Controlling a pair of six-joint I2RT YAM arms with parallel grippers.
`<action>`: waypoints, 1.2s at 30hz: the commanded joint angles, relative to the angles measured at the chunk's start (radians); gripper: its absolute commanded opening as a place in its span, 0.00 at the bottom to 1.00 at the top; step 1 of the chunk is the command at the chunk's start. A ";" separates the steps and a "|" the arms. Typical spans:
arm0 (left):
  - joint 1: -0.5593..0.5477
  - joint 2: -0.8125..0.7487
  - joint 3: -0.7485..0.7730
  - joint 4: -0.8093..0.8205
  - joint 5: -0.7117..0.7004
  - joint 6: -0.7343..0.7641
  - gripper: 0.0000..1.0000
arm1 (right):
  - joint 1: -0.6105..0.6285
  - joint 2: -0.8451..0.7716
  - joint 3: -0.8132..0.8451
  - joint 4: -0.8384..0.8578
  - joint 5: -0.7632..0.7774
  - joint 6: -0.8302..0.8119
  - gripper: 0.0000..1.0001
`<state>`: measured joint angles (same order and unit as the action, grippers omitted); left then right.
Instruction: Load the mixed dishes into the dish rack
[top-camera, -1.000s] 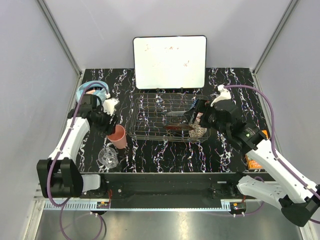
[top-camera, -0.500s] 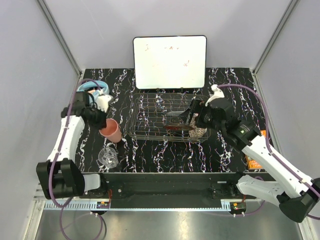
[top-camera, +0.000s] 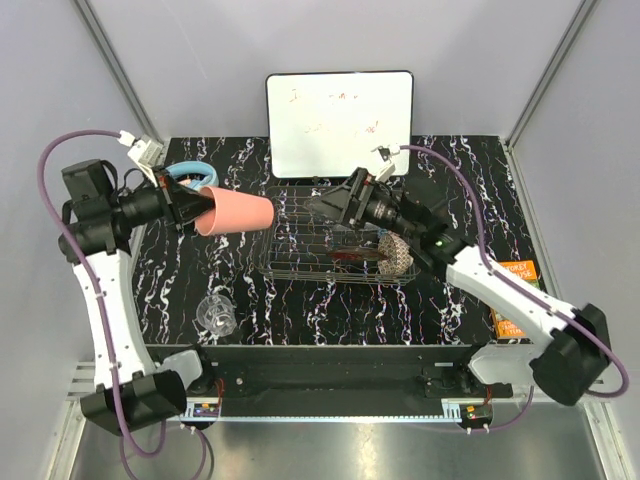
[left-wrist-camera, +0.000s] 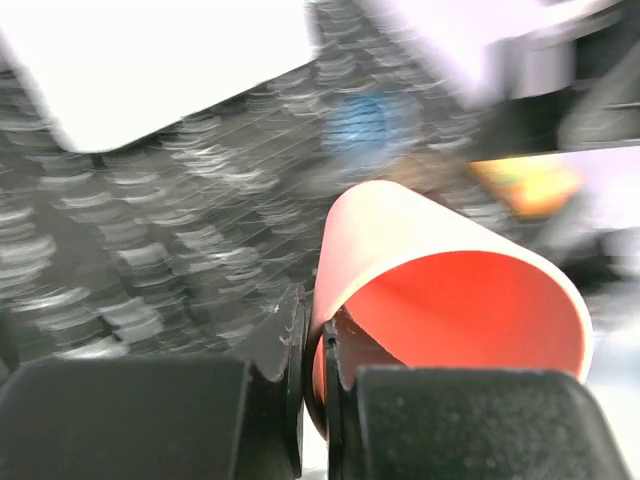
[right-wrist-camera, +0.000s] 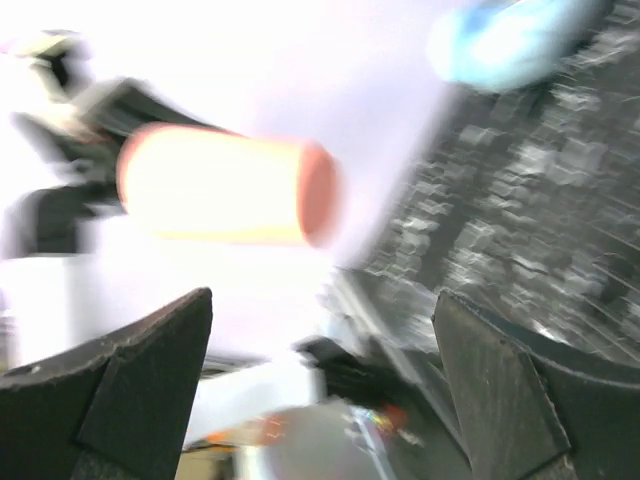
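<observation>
Since the earlier frame, your left arm is swinging up and inward, lifting the pink cup (top-camera: 237, 213) off the surface (top-camera: 450, 300), while your right arm is turning from the rack's right end to face it.

Top view: the left gripper (top-camera: 196, 208) is clamping the cup at its rim. The cup is lying level in mid-air, its base reaching the left edge of the dish rack (top-camera: 300, 262) and pointing at the right gripper (top-camera: 325, 205), which is standing wide open and empty, near the cup but apart from it. The rack is holding the beige patterned bowl (top-camera: 397, 256) at its right end and the red floral plate (top-camera: 350, 257) beside it. The clear glass mug (top-camera: 215, 313) is sitting on the surface, outside the rack.

Left wrist view: the left gripper (left-wrist-camera: 315, 335) is pinching the cup's (left-wrist-camera: 450, 290) wall, one finger inside the mouth and one outside, jaws nearly shut. The cup is showing empty. You are probably handling a light, stiff, smooth piece, and so thin a rim pinch may be letting it pivot.

Right wrist view, blurred: the pink cup (right-wrist-camera: 220, 185) is hovering beyond the parted fingers (right-wrist-camera: 150, 380), clear of them. For a hand-over, gripping the body near the base looks soundest.
</observation>
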<state>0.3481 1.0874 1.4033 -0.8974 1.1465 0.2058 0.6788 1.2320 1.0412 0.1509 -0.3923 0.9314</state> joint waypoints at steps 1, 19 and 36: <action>-0.008 0.081 -0.079 0.255 0.409 -0.422 0.00 | 0.007 0.107 -0.069 0.599 -0.164 0.357 1.00; -0.001 0.195 -0.101 0.077 0.536 -0.283 0.00 | 0.119 0.374 0.011 0.720 -0.141 0.434 1.00; -0.037 0.236 -0.135 0.020 0.536 -0.178 0.00 | 0.154 0.578 0.155 0.912 -0.148 0.569 1.00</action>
<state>0.3191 1.3045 1.2697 -0.8505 1.4490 -0.0319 0.8158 1.7786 1.1305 0.9474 -0.5407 1.4467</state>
